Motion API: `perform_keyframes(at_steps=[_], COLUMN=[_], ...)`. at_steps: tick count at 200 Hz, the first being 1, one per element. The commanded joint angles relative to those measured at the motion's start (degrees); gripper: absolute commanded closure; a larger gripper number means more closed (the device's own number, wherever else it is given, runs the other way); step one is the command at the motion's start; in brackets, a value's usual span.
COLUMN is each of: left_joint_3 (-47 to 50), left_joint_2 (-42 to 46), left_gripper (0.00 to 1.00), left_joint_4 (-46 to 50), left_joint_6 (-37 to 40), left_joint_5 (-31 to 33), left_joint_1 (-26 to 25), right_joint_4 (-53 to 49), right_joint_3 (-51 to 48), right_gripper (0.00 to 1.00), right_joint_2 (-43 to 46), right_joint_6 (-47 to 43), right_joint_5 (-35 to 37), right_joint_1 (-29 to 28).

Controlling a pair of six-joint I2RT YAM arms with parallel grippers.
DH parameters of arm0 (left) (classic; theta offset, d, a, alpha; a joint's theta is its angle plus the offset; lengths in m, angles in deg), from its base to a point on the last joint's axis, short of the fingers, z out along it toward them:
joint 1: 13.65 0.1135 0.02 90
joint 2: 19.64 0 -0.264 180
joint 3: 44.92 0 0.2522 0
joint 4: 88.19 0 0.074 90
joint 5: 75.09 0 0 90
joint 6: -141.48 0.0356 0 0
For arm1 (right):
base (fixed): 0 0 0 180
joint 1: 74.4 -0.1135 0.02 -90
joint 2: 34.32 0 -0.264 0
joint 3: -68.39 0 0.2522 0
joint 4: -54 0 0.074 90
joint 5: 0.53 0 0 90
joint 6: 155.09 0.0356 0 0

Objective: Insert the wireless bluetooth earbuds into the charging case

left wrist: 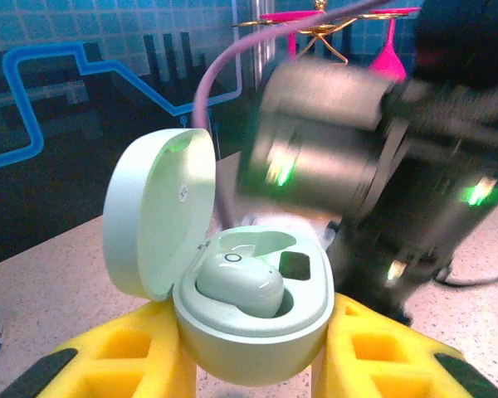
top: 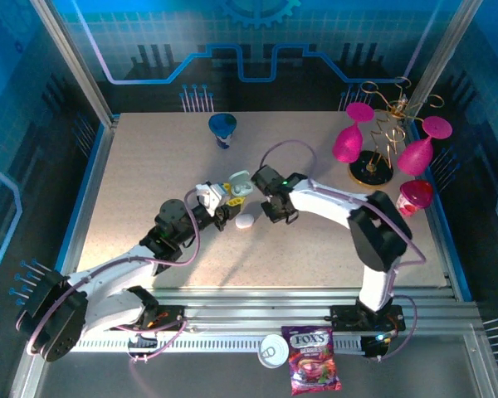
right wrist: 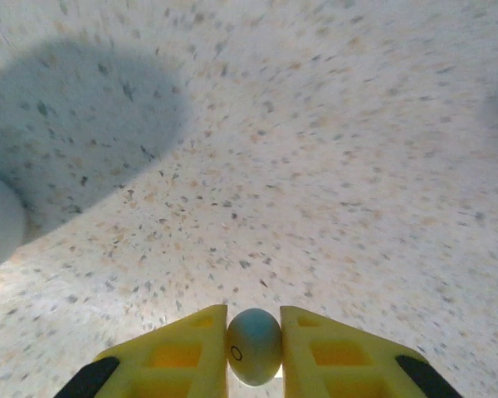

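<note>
— Earbud (right wrist: 253, 348) report, please, from the near edge back.

— Nearest of all, off the tabletop (top: 149, 166) in front of the metal rail (top: 232, 311) by the right arm's base, a purple candy bag (top: 314, 371) and a white can (top: 274, 351) lie side by side. On the tabletop, a little nearer than its middle, sits a small white rounded object (top: 245, 221), with nothing touching it.

— And the hands?

— Just beyond it, the two meet over the middle. The right gripper (right wrist: 254, 325) is clamped on that earbud, a pale, glossy oval pinched between the yellow fingers (right wrist: 183, 352) and facing the speckled surface. The left gripper (left wrist: 251, 332) is clenched on the charging case (left wrist: 162, 199), a pale green shell squeezed at its base, with its lid swung up to the left.

— Anything inside?

— A second earbud (left wrist: 239, 282) is seated in the left socket, and a dark recess lies just beside it. The right arm's wrist looms close behind the case, blurred.

— Farther back?

— A pink cup (top: 416, 196) stands near the right edge. A gold rack (top: 373, 170) with two pink glasses (top: 349, 141) is in the far right corner, and a blue cup (top: 224, 126) is by the far edge.
</note>
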Motion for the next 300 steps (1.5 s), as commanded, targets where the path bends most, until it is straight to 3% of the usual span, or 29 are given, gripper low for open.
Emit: perform_keyframes(at_steps=[1, 58, 116, 179, 300], left_joint_3=[0.3, -0.3, -0.5, -1.2, -1.7], left_joint_2=[-0.5, -1.9, -4.1, -4.1, -3.2], left_gripper=[0.69, 0.69, 0.69, 0.69, 0.69], left_joint_4=[-3.5, -3.5, -6.4, -6.6, -7.3], left_joint_6=[-2.1, -2.9, -3.3, -5.5, -5.5], left_joint_5=[-0.8, -5.8, -8.1, -13.4, -10.8], left_joint_1=[0.7, 1.0, 1.0, 1.0, 1.0], right_joint_4=[3.8, 13.3, 31.5, 33.0, 26.7], right_joint_3=[-2.9, -6.1, -9.7, -10.8, -10.2], right_gripper=[0.8, 0.8, 0.8, 0.8, 0.8], right_joint_2=[7.6, 19.9, 24.4, 22.7, 21.1], right_joint_6=[2.6, 5.7, 12.9, 12.0, 8.4], right_joint_5=[-15.0, -43.9, -62.5, -63.3, -59.8], right_joint_1=[5.2, 10.8, 10.9, 10.8, 11.1])
